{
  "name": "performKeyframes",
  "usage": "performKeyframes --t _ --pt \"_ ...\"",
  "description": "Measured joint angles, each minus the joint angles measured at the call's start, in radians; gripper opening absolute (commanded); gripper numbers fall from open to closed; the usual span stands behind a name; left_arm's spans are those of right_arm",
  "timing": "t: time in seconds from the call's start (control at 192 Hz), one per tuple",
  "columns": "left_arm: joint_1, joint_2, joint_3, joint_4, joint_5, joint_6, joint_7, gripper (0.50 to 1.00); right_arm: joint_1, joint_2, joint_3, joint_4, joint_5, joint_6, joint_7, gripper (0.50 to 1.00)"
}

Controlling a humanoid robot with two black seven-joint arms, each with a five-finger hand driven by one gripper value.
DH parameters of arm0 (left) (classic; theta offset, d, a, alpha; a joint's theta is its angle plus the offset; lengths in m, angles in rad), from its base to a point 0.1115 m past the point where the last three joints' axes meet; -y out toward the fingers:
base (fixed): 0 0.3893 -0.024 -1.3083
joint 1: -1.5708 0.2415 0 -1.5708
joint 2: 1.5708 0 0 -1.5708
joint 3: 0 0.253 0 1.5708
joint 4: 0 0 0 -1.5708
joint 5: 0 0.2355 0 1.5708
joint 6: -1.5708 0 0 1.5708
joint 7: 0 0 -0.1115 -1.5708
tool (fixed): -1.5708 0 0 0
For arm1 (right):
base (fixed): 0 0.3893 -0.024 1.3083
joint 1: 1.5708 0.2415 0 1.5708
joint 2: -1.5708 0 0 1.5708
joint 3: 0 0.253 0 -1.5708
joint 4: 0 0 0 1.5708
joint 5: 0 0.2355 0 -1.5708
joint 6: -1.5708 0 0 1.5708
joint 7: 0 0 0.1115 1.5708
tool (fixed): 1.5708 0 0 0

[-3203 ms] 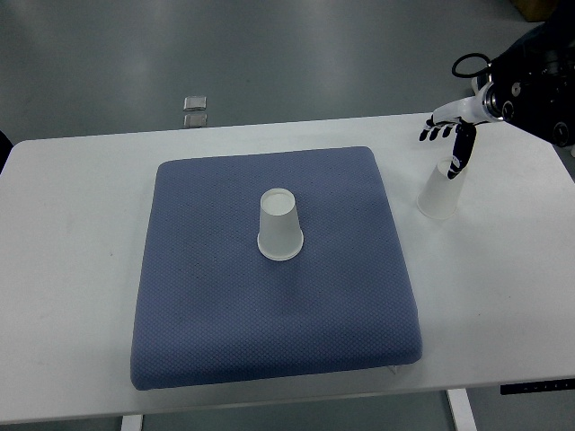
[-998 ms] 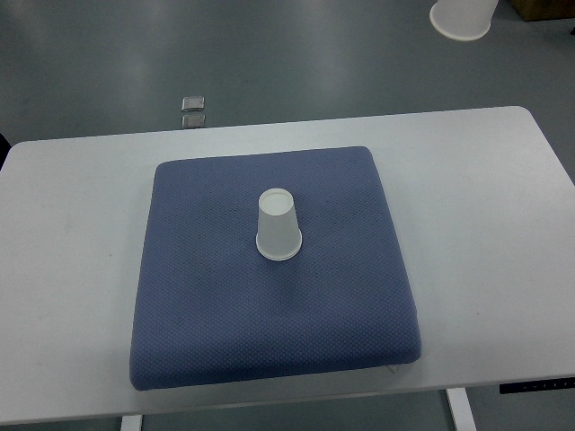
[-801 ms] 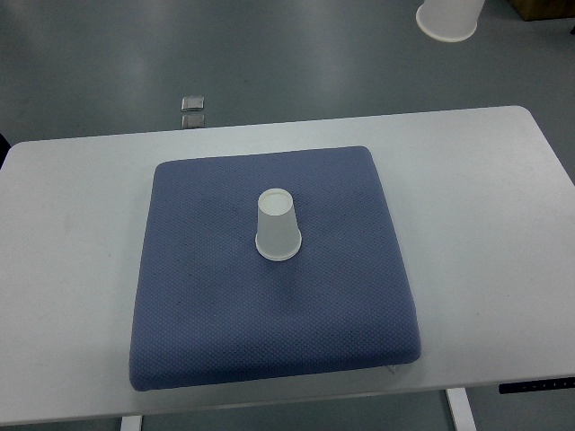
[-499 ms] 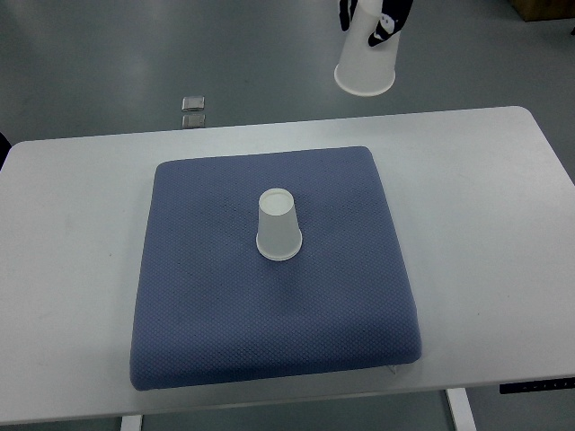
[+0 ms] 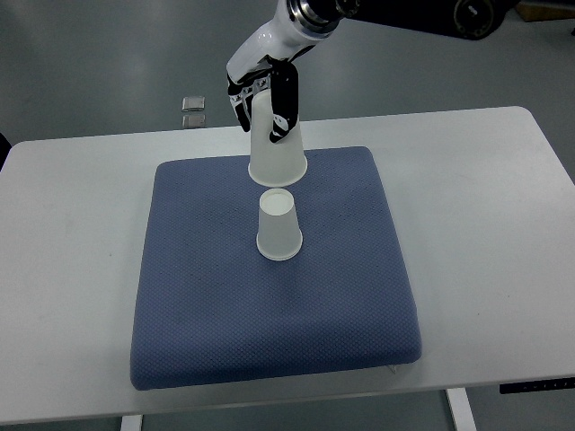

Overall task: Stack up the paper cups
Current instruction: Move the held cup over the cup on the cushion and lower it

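A white paper cup [image 5: 278, 226] stands upside down near the middle of the blue pad [image 5: 207, 296]. A second upturned paper cup [image 5: 276, 153] hangs in the air just above and behind it, mouth down. My right hand [image 5: 262, 101] is shut on this upper cup, with black fingers [image 5: 284, 99] wrapped around its top part. The right arm [image 5: 395, 11] comes in from the top right. My left hand is out of sight.
The blue pad lies on a white table [image 5: 485, 224]. Two small square metal things [image 5: 194, 110] lie on the grey floor beyond the table's far edge.
My right hand has carried the held cup down and to the left, from the top edge of the picture to just above the standing cup.
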Motion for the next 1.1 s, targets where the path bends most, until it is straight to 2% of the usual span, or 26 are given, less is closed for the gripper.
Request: performKeyframes --t 0.213,0.458,1.102 --pt "0.000 0.000 0.000 -0.002 0.000 0.000 0.000 1.000 -0.030 0.049 0.000 -0.005 0.028 -0.050 0.000 0.668" --pt "0.000 0.000 0.000 -0.004 0.000 0.000 0.000 1.000 -0.069 0.055 -0.004 -0.018 0.029 -0.093 0.000 0.670" --pt "0.000 0.000 -0.002 0.002 0.000 0.000 0.000 1.000 -0.136 0.056 -0.032 -0.025 0.012 -0.120 0.000 0.682"
